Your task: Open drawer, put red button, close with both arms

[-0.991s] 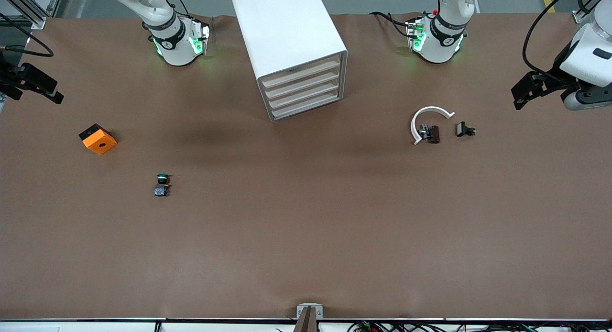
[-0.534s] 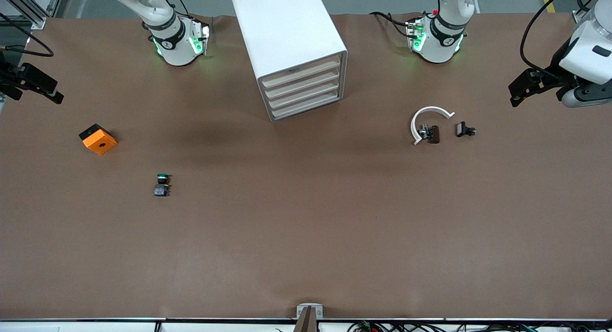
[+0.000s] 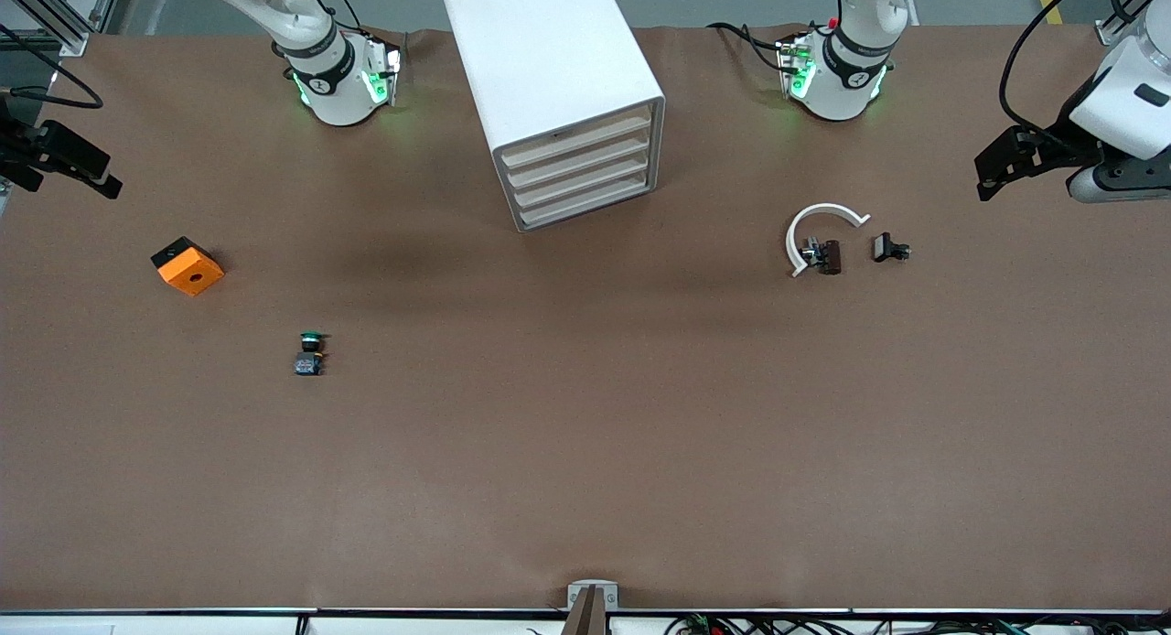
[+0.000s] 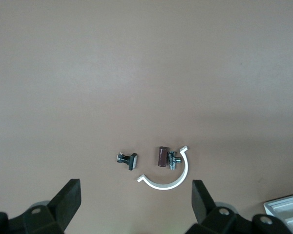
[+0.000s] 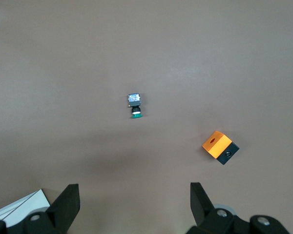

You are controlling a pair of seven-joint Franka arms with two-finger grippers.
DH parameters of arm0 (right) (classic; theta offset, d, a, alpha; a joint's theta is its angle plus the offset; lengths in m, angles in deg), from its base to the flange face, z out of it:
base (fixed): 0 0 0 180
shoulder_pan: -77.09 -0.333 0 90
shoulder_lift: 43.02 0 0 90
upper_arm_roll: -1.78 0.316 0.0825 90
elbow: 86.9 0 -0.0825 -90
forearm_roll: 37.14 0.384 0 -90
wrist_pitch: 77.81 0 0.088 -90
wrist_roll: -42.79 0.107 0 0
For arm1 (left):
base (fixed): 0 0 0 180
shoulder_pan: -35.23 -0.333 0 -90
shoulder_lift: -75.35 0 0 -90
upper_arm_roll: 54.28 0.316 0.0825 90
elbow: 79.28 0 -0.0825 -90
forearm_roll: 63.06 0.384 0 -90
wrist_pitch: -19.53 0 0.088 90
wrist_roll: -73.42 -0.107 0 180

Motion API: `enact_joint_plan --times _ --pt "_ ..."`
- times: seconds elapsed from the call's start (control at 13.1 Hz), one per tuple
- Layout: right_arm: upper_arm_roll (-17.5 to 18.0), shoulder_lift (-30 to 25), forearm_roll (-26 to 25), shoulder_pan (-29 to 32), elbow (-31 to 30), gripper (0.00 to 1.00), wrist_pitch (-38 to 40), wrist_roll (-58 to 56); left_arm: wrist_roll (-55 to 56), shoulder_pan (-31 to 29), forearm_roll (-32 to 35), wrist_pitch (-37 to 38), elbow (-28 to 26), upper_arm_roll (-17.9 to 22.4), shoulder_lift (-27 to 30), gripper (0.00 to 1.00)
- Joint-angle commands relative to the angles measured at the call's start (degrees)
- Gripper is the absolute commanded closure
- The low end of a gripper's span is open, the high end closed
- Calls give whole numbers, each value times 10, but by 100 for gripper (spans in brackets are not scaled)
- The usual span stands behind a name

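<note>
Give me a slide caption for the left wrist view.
Open left pincer over brown table, above white curved clip and two small dark parts.

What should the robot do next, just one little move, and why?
Probably swing the left gripper toward the front of the drawer unit. All four drawers look shut, so the red button, beside the white ring, has nowhere to go yet. Both grippers are open and empty; the right gripper waits over its table end.

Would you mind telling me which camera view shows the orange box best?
The right wrist view shows the orange box best: it looks largest there, its holed orange face and black side both plain. The front view shows it smaller, toward the right arm's end of the table. The left wrist view does not show it.
</note>
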Motion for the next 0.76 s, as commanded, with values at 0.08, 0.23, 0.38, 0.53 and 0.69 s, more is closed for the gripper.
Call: enact_joint_plan --times 0.08,0.23,0.38,0.53,0.69 --pt "8 1 -3 9 7 0 6 -3 -6 -12 -14 11 6 7 3 0" --pt "8 1 -3 9 7 0 6 -3 -9 -12 -13 19 22 7 -7 0" --pt "8 0 -3 9 7 0 5 -3 -3 -12 -10 20 24 7 -11 0" --pt "8 1 -3 9 7 0 5 -3 -2 -12 -10 20 23 7 -12 0" --pt "8 1 -3 9 7 0 5 -3 -6 -14 -11 21 23 7 -12 0"
